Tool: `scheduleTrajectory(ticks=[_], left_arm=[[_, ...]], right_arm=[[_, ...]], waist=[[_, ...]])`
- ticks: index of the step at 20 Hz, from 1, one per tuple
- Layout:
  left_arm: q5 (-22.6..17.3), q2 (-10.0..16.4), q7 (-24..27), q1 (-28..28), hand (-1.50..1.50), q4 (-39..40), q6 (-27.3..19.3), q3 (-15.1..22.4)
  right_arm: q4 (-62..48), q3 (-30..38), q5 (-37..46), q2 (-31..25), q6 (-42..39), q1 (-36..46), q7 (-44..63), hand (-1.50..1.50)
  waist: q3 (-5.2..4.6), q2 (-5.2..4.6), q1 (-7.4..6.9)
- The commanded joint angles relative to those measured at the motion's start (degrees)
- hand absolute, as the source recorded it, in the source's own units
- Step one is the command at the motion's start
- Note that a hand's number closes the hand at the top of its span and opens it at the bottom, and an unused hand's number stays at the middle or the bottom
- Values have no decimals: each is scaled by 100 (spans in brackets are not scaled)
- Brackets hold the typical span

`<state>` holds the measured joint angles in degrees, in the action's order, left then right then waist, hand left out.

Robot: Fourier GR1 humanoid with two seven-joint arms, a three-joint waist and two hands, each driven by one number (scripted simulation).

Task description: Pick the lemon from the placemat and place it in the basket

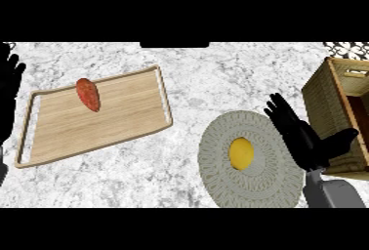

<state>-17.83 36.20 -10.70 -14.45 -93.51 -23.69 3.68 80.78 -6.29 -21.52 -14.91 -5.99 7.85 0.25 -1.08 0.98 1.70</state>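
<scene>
A yellow lemon lies near the middle of a round grey woven placemat on the marble counter. My right hand hovers over the placemat's right edge, just right of the lemon, fingers straight and spread, thumb pointing toward the basket. It holds nothing. The wooden basket stands at the right edge, its opening only partly in view. My left hand rests at the far left edge, fingers up and open.
A wooden tray lies tilted at the left, with a red-orange sweet potato on its upper part. A dark meshed patch shows at the top right corner.
</scene>
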Motion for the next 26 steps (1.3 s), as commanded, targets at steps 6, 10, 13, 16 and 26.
scheduleTrajectory(ticks=[6,10,13,16,26], left_arm=[[309,-399,859,282,0,-196,1060,1132],[70,-455,1189,530,0,21,1580,1197],[172,-565,920,209,0,-49,1500,1349],[194,-569,1167,475,0,106,1581,1332],[258,-493,1304,672,0,294,1552,1197]], right_arm=[[922,709,1219,-423,1900,6,-27,150],[1315,-1072,2697,743,2390,-169,-1178,-150],[765,-1499,4083,1232,3829,65,-603,-150],[585,-1825,5194,1357,4494,62,538,-150],[956,-1308,7755,125,2783,509,3822,-150]], waist=[[81,-66,107],[93,-94,-158],[89,-96,-174],[71,-73,-163],[5,55,95]])
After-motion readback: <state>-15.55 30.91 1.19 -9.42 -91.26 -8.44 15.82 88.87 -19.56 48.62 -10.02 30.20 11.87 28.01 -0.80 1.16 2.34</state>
